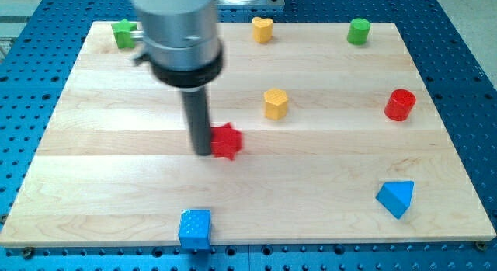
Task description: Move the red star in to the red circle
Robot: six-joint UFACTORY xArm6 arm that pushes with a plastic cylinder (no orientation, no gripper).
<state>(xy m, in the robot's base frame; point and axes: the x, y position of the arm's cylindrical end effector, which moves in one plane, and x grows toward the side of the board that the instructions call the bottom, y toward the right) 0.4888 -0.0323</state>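
Camera view has the tool's tip [203, 152] pressed against the left side of the red star [227, 140]. It's just a bare rod, so nothing clenched or grasped, only pushing contact. The red circle [400, 105] sits well off to the tool's right and slightly toward the view's top on the table [116, 185]. Probably best to push rightward, keeping behind the star's centre and below the yellow block [276, 103]. No readable labels or writing.
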